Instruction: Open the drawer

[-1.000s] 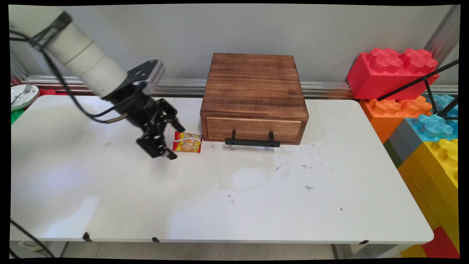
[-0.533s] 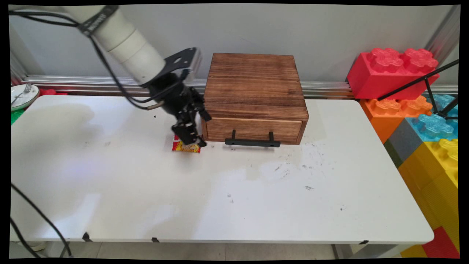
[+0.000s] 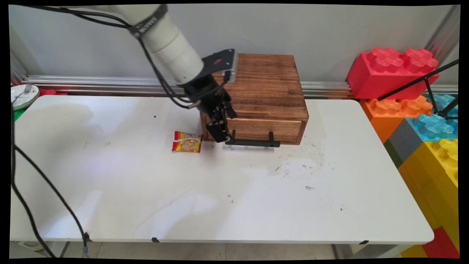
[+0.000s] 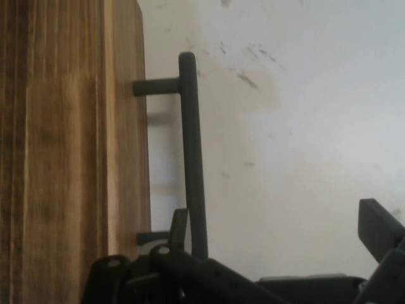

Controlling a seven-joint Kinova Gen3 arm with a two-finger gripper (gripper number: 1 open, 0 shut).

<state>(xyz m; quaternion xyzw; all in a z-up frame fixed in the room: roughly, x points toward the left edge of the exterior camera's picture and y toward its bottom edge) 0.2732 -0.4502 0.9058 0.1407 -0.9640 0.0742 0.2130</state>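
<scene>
Black gripper (image 3: 224,136), fingers spread wide, at the left end of one black bar handle (image 3: 253,143) (a slim rod on two posts); one grainy, dark-stained wooden drawer box (image 3: 256,86). One crinkled red-and-yellow snack packet (image 3: 187,142) lies flat just beside the box on the scuffed white table (image 3: 234,198).

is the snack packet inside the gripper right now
No, the snack packet lies flat on the white table, apart from the gripper, which is at the drawer handle.
</scene>
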